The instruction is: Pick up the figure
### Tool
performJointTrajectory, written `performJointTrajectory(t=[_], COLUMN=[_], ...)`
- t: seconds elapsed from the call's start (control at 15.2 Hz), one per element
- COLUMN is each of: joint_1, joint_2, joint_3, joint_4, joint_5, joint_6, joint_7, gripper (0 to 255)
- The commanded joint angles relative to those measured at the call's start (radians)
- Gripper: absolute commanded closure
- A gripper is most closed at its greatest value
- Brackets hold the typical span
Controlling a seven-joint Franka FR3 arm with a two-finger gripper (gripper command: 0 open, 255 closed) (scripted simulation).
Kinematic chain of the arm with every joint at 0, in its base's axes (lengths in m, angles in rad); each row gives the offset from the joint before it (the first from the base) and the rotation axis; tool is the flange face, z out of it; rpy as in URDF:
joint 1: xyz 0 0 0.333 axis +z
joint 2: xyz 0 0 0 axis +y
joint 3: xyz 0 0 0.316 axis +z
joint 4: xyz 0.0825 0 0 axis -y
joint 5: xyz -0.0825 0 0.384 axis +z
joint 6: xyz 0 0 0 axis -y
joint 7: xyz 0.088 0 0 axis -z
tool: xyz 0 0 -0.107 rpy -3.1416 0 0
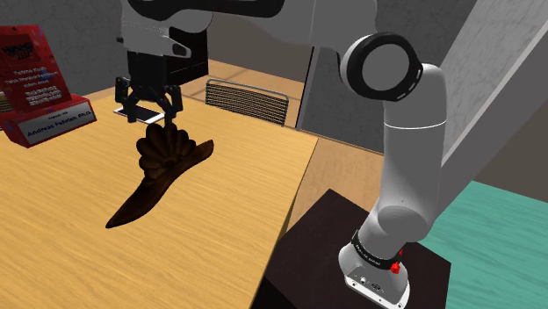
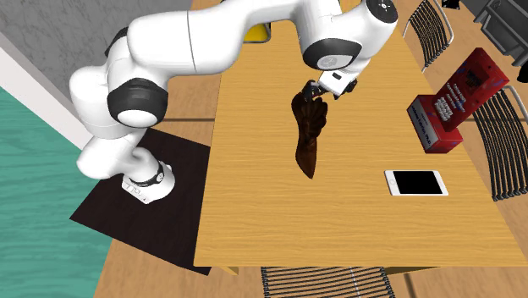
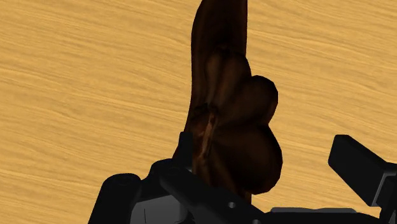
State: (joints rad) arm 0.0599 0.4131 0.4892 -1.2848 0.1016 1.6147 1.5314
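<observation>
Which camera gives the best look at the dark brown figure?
The shoulder view: the figure shows whole, scalloped top to tapered tip. The second exterior view has it from above, top end beneath the gripper. The wrist view sees part, close up.

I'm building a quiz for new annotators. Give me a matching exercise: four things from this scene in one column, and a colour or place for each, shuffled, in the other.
Things:
1. figure
2. tablet
3. lettered box
4. stand

Descriptions:
A. dark, carrying the arm
B. red
C. dark brown, right under the gripper
D. white rim, black screen

Pairs: 1-C, 2-D, 3-B, 4-A.
</observation>
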Motion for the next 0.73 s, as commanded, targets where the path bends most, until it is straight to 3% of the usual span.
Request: performJointTrajectory(t=[0.0, 0.53, 0.59, 0.66], joint_1=[0.008, -0.002, -0.003, -0.003], joint_2=[0.028, 0.018, 0.016, 0.017], joint_3=[-0.005, -0.008, -0.008, -0.008], joint_4=[0.025, -0.078, -0.081, -0.08], joint_5=[-0.006, 0.0, 0.001, 0.0], joint_6=[0.007, 0.097, 0.098, 0.098], joint_7=[0.021, 0.0, 0.0, 0.0], gripper=[0, 0, 255, 255])
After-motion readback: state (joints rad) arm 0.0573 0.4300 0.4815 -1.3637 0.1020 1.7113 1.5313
